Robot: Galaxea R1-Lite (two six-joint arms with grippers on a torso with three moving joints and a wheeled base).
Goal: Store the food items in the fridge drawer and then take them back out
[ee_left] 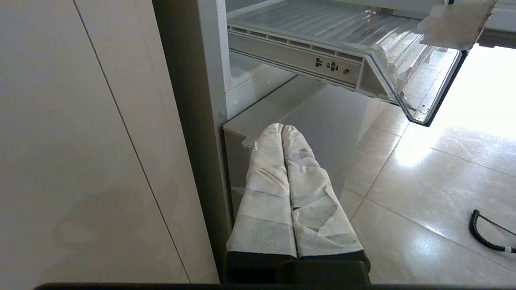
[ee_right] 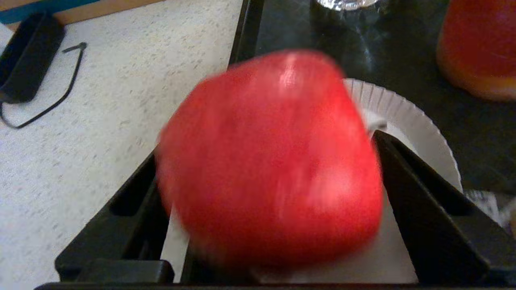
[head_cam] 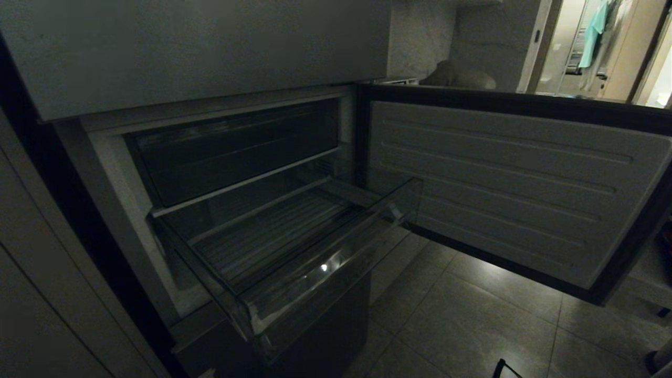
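Your clear plastic fridge drawer (head_cam: 294,247) stands pulled out of the grey matte fridge (head_cam: 199,52), its ribbed floor bare and its raised front lip catching a small glint; beside it the open door (head_cam: 504,189) shows a pale moulded liner with long horizontal ridges. Below you is a floor of large glossy tiles (head_cam: 472,325), and a lit doorway with hanging clothes sits at the far right. Your left gripper (ee_left: 282,128) hangs low beside the fridge's lower front, its two cloth-wrapped fingers (ee_left: 266,181) pressed flat together. Your right gripper (ee_right: 266,161) is out at a speckled pale counter and a black tray, over a fluted white paper plate (ee_right: 415,121). A smooth, glossy red food item (ee_right: 270,161), blurred, sits between its black fingers, which stand spread wide on either side; you cannot tell whether they touch it.
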